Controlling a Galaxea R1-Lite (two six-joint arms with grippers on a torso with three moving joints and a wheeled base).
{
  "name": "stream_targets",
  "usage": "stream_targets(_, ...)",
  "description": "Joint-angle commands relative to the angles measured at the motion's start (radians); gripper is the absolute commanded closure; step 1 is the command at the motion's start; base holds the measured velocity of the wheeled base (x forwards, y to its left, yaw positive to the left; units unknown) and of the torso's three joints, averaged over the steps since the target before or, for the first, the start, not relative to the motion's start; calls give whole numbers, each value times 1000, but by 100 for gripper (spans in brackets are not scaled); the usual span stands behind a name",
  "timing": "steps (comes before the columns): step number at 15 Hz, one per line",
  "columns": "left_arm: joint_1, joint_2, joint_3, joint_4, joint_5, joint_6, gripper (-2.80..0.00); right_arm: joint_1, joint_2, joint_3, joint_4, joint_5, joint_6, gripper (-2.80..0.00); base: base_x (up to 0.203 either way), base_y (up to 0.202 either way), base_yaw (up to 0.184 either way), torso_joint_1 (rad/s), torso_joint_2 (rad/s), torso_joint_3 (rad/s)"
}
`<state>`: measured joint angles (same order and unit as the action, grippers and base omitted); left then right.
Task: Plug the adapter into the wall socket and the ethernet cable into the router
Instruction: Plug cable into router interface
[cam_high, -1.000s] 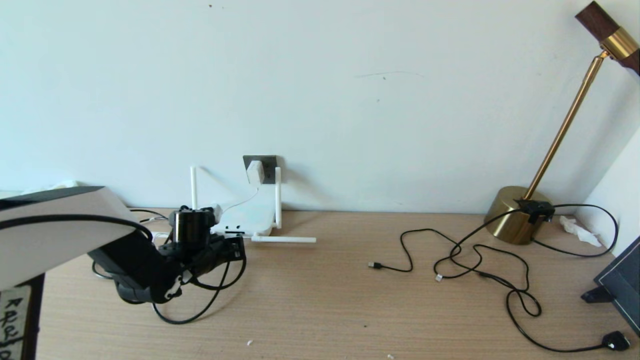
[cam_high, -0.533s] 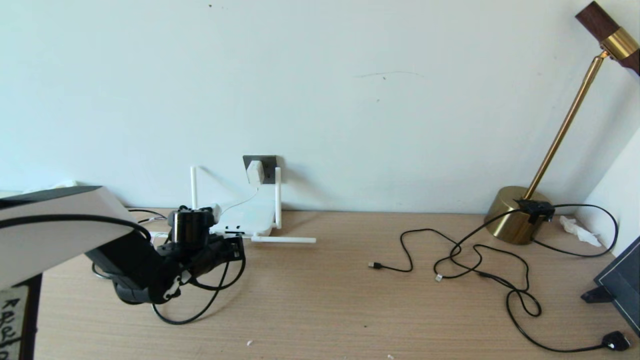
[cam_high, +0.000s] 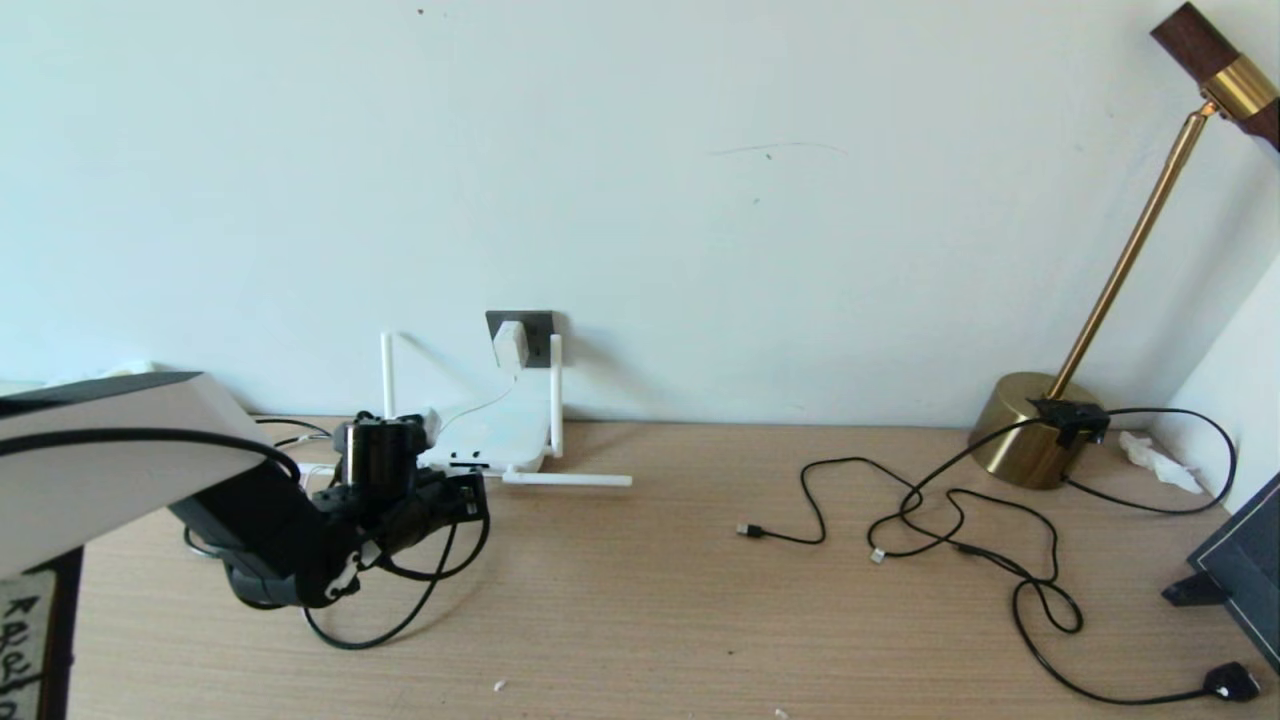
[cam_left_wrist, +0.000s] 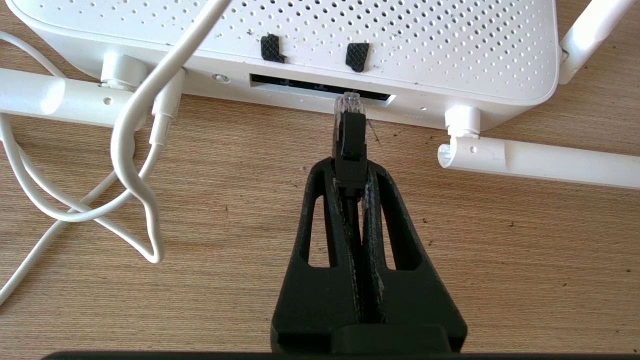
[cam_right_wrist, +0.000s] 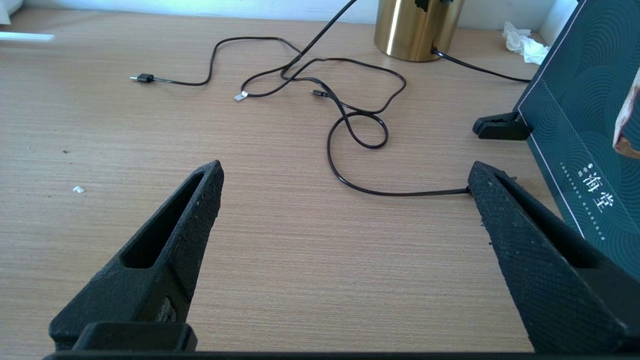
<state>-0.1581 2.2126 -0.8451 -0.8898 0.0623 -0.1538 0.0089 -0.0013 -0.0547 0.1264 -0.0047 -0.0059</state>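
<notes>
Head camera overlooks desk (cam_high: 640, 600); wrist cameras sit close above it.

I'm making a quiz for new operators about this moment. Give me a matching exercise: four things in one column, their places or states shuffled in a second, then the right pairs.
Things:
1. adapter
2. ethernet cable
3. right gripper
4. lamp

States:
A. open above bare desk
B. stands at the desk's far right
C. sits in the wall socket
D. clamped in the left gripper, clear plug at the router port opening

Pairs: 1-C, 2-D, 3-A, 4-B
</notes>
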Motion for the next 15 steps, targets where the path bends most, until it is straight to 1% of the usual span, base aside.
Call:
stream_targets(1,2,-1,-2,-5,1,-1,0,0,1,1,1,0,0,-280,0,0,0,0,0,0)
stream_targets(15,13,9,-18,-4,-9,-1,0,0,1,0,1,0,-2,-280,0,0,0,0,0,0)
